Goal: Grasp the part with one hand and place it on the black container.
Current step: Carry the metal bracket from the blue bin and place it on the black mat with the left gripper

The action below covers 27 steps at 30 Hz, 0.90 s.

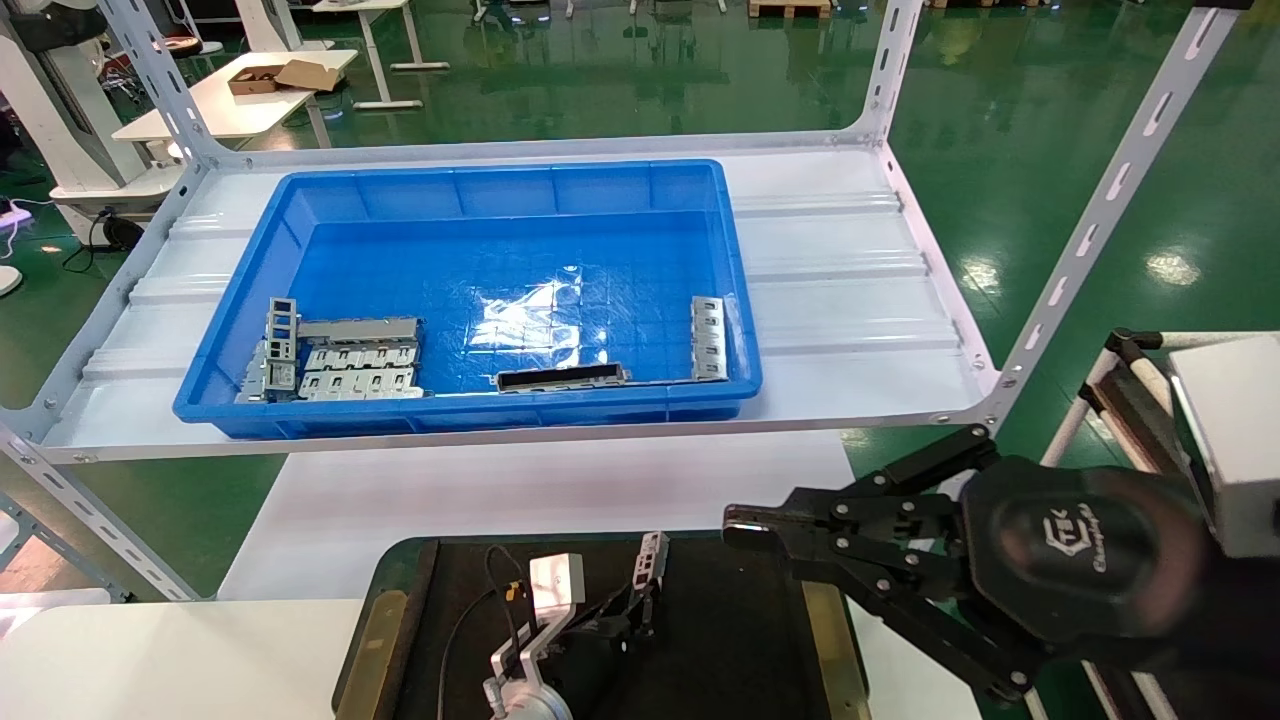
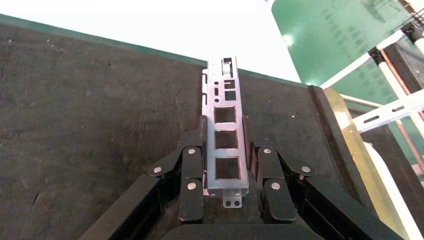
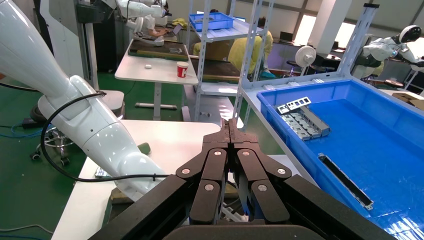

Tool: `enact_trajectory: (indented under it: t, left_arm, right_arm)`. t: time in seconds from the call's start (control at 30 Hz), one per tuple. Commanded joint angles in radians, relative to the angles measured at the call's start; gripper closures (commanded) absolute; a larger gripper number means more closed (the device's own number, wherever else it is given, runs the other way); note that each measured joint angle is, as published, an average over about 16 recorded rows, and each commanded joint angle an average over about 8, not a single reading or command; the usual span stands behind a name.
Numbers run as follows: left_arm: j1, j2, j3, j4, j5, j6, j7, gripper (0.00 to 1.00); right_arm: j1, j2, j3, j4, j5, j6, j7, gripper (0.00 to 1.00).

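Now the left hand [image 2: 226,187], clamped on the part [image 2: 226,135] over the black container [image 2: 90,125], should lower it flat before releasing; the right hand [image 3: 229,125] hangs closed, empty.

On a shelf at the back, a bin [image 1: 470,190] holds a stack of plates [image 1: 355,370] in its near left corner, a channel bar [image 1: 562,377] along its near wall towards the middle, and another strip [image 1: 708,337] by its right wall. In front of and below the shelf, a tray [image 1: 760,650] lies on a table [image 1: 150,660], and the left gripper [image 1: 625,610] sits over the tray's middle with the part [image 2: 226,135] between its fingers, the part reaching out towards the tray's far edge. The right gripper [image 1: 745,530] hangs at the tray's far right corner, to the right of the part.
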Motion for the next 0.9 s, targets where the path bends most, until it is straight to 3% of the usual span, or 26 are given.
enact_trajectory:
  t: [0.03,0.27,0.33,0.37,0.57,0.63,0.9]
  left_arm:
    - [-0.003,0.004,0.015,0.001,-0.027,-0.020,0.007,1.00]
    - [-0.019,0.006,0.083,-0.011,-0.150,-0.083,0.058,1.00]
    - [-0.025,0.006,0.105,-0.016,-0.192,-0.103,0.077,0.94]
    - [-0.029,0.006,0.115,-0.019,-0.213,-0.112,0.087,0.88]
    - [-0.053,0.004,0.183,-0.047,-0.353,-0.171,0.156,0.16]
    - [-0.064,0.002,0.205,-0.059,-0.400,-0.188,0.180,0.01]
    - [-0.097,-0.011,0.261,-0.114,-0.524,-0.233,0.242,0.00]
  right_arm:
    - [0.000,0.000,0.000,0.000,0.000,0.000,0.000,1.00]
    - [0.000,0.000,0.000,0.000,0.000,0.000,0.000,1.00]
    - [0.000,0.000,0.000,0.000,0.000,0.000,0.000,0.95]
    - [0.000,0.000,0.000,0.000,0.000,0.000,0.000,0.89]
    - [0.000,0.000,0.000,0.000,0.000,0.000,0.000,0.16]
    - [0.000,0.000,0.000,0.000,0.000,0.000,0.000,0.00]
    - [0.000,0.000,-0.001,0.000,0.000,0.000,0.000,0.00]
